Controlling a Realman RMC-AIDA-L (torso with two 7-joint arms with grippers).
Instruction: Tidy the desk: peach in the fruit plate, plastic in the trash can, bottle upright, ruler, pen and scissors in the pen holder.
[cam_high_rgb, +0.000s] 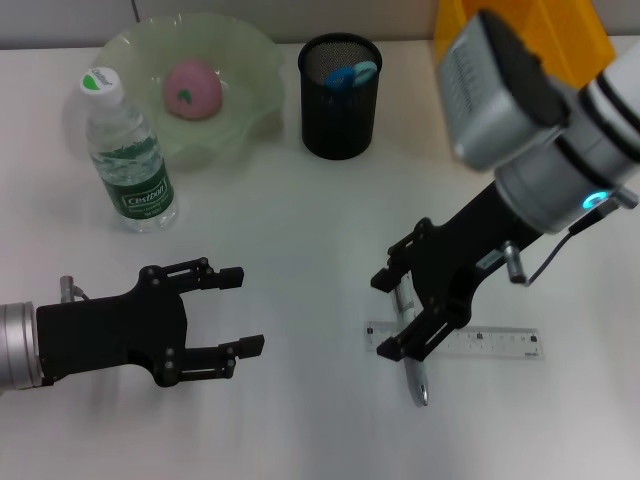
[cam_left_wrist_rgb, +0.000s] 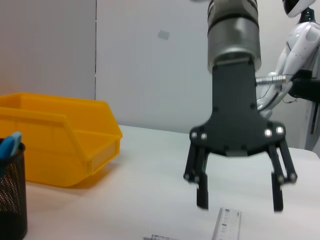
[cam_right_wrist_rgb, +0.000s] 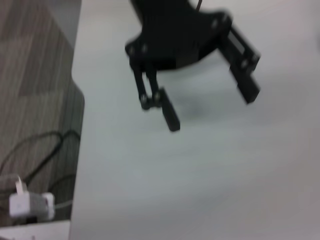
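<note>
White desk (cam_high_rgb: 300, 420) seen from above, most of the tidying apparently done. Yellow bin (cam_high_rgb: 560, 30) at the far right corner. Pale green fruit plate (cam_high_rgb: 255, 100) at the far left with the pink peach (cam_high_rgb: 192, 88) already in it. Water bottle (cam_high_rgb: 128, 155) standing upright just beside the plate's near left edge. Black mesh pen holder (cam_high_rgb: 339, 110) right of the plate, blue scissor handles (cam_high_rgb: 350, 76) showing inside. Left gripper (cam_high_rgb: 240, 310) low at the near left, fingers spread wide, holding nothing, well apart from the remaining items. Right gripper (cam_high_rgb: 385, 315) reaching down over the near right, fingers wide apart and empty, straddling the ruler. Clear ruler (cam_high_rgb: 490, 343) lying flat, long axis left to right, its left end under the right gripper. Pen crossing that ruler end, long axis running near to far, tip toward the robot. Right arm clearly nearer; ruler likely next, with the jaws closing across its narrow width.
</note>
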